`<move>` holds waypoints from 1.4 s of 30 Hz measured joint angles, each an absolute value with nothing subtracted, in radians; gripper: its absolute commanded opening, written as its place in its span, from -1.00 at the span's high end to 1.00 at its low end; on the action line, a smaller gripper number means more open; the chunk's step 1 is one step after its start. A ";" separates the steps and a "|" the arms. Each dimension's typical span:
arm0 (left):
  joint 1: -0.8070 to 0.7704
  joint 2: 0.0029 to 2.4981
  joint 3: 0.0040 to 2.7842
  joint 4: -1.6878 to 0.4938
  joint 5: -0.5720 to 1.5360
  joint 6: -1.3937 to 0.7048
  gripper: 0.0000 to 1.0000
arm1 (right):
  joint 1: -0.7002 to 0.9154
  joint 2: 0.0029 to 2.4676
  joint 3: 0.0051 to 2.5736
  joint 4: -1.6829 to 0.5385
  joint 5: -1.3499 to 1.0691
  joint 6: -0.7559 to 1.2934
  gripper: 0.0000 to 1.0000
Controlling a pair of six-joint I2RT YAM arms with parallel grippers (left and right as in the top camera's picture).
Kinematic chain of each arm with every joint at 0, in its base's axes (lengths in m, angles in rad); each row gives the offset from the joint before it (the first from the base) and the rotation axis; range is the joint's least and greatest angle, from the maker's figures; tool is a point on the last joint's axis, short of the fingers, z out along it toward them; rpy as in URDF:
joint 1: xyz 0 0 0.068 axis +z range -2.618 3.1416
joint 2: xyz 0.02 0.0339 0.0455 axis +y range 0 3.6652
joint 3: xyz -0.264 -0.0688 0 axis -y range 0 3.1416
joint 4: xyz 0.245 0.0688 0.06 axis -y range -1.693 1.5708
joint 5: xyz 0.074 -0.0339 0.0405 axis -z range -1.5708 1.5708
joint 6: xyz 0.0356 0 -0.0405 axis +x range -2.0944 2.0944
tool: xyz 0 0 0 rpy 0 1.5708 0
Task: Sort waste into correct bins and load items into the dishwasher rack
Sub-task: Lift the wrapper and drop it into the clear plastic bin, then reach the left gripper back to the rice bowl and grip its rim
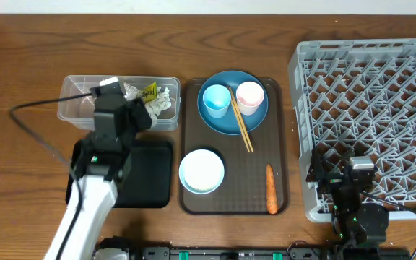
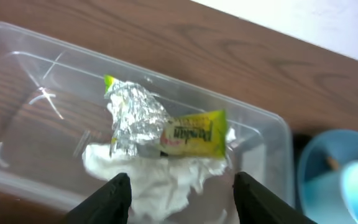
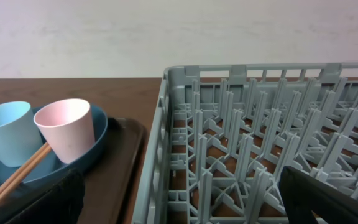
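The clear tub holds crumpled white napkins and the silver foil wrapper with a yellow label. My left gripper is open and empty just above them. The black tray lies partly under my left arm. The dark-blue plate carries the light-blue cup, the pink cup and the chopsticks. The light-blue bowl sits in front of it. My right gripper is open and empty over the front left corner of the grey rack. No rice shows.
The plate, cups, chopsticks and bowl sit on a dark brown serving tray, with an orange carrot at its front right. A black cable loops left of the tub. The rack's wall stands close to the serving tray.
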State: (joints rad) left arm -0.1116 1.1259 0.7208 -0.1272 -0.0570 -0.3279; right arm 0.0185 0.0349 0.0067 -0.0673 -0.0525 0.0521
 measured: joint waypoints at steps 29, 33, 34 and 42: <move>-0.722 1.232 0.933 -0.736 -0.019 -0.626 -0.11 | 0.019 0.035 0.007 -0.067 -0.052 0.052 -0.98; -0.742 1.309 0.943 -0.731 -0.041 -0.646 -0.11 | 0.019 0.035 0.007 -0.067 -0.052 0.052 -0.98; -0.746 1.329 0.943 -0.726 -0.043 -0.652 -0.11 | 0.019 0.035 0.007 -0.067 -0.052 0.052 -0.99; -0.824 1.441 0.943 -0.648 -0.057 -0.659 -0.11 | 0.019 0.035 0.007 -0.067 -0.053 0.052 -0.98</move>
State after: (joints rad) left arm -0.8238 1.4414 0.9428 -0.6479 -0.0570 -0.6586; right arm 0.0185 0.0353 0.0067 -0.0673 -0.0528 0.0521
